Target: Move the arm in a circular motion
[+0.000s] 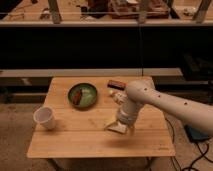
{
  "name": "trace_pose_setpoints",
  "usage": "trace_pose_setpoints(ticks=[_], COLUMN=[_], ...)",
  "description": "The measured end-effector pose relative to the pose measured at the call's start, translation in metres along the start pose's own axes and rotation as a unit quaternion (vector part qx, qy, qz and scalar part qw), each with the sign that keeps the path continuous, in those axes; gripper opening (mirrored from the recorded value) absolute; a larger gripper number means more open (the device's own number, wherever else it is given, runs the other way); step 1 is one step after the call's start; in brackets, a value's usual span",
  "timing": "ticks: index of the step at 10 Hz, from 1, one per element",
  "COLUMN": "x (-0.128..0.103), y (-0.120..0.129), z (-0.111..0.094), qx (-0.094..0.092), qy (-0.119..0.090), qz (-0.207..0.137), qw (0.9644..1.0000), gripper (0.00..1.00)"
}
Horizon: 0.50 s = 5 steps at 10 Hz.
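Observation:
The cream-white arm [165, 102] reaches in from the right edge over the wooden table [75, 137]. Its thick dotted segments bend at a rounded joint [139, 92] and turn down toward the front. The pale gripper [119, 125] hangs low over the table's front middle, right above a small white packet [116, 129] that it partly hides. I cannot tell whether it touches the packet.
A green plate [83, 95] with a brown snack lies left of the arm. A white cup [44, 118] stands at the table's left edge. A dark bar [116, 84] and a small white item [112, 93] lie at the back. A dark counter runs behind.

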Motion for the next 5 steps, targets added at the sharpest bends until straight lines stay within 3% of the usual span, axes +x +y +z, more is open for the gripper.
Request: trace_pose_setpoints(ticks=[3,5], x=[0.045,0.095], y=[-0.025,-0.037], z=[-0.002,-0.019], qx=[-0.003,-0.004], qy=[-0.011,0.003], qz=[-0.059,-0.091], qw=[0.9982,0.9959], gripper=[0.8,0.8])
